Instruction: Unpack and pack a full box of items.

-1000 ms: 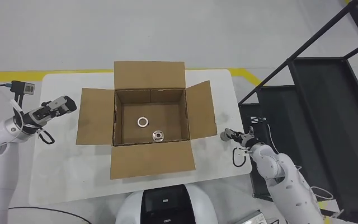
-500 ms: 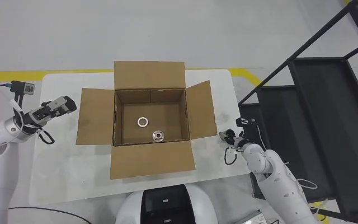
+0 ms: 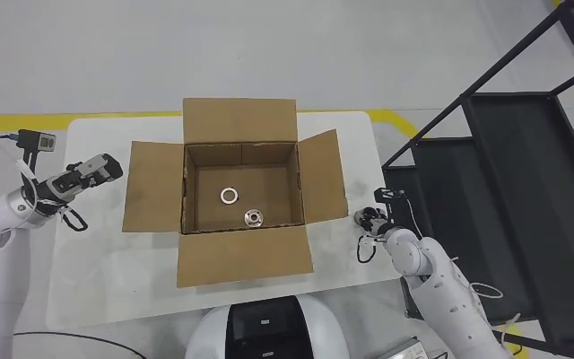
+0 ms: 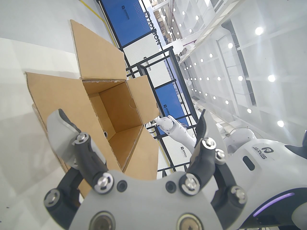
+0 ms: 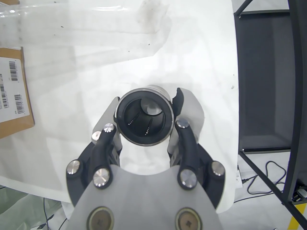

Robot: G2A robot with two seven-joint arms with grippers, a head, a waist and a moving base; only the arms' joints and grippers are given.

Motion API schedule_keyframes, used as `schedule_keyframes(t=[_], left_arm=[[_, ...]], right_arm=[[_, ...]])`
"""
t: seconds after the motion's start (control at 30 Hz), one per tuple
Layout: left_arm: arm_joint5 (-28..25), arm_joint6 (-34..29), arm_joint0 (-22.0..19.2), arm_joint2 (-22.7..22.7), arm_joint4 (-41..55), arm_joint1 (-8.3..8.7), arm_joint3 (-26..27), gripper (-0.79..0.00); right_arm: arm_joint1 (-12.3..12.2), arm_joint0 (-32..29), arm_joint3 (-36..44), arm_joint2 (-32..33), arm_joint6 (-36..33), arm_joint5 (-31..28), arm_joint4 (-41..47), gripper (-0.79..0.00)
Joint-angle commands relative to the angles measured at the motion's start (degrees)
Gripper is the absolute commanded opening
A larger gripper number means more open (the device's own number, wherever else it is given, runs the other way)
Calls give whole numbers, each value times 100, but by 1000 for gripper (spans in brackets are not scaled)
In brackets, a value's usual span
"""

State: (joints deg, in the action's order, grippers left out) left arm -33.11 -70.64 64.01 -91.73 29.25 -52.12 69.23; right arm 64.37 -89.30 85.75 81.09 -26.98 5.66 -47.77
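The right gripper [image 3: 368, 217] is over the bench [image 3: 90, 269] close to its right edge, just beyond the open box's right flap. Its jaws pinch a short metal sleeve [image 5: 145, 120] from two sides. The sleeve's long axis runs away from the wrist towards the bench top, so its open bore faces back up the arm. Whether its far end touches the bench cannot be told.

The sleeve is a bright steel cylinder with a dark lining. Rows of small balls show along the bore, so I take it for a linear bearing: hard, smooth and likely to roll if laid on its side.

The box [image 3: 242, 119] stands at the middle of the bench with all four flaps folded out. Two pieces lie well apart on its floor: a flat ring [image 3: 230, 194] near the centre and a flanged metal piece [image 3: 253, 216] towards the near wall.

The left gripper [image 3: 100, 168] is at the bench's left edge, jaws spread and empty, facing the box's left flap.

Packing looks nearly done. The coming move probably turns on carrying the sleeve into the box from the bare strip between the right flap and the bench's right edge. That strip is narrow, and a black frame [image 3: 502, 161] stands just past it.
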Motion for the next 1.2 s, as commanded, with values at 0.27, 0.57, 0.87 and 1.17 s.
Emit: schedule_keyframes(t=[0.27, 0.57, 0.87, 1.17], left_arm=[[0, 0, 0, 0, 0, 0, 0, 0], [0, 0, 0, 0, 0, 0, 0, 0], [0, 0, 0, 0, 0, 0, 0, 0], [0, 0, 0, 0, 0, 0, 0, 0]], right_arm=[[-34, -593, 1255, 685, 345, -128, 618, -785], [26, -1459, 2994, 1470, 2004, -1861, 2303, -785], [58, -1037, 3125, 452, 1246, -3041, 2775, -785], [224, 463, 2025, -1260, 815, -2446, 857, -785]])
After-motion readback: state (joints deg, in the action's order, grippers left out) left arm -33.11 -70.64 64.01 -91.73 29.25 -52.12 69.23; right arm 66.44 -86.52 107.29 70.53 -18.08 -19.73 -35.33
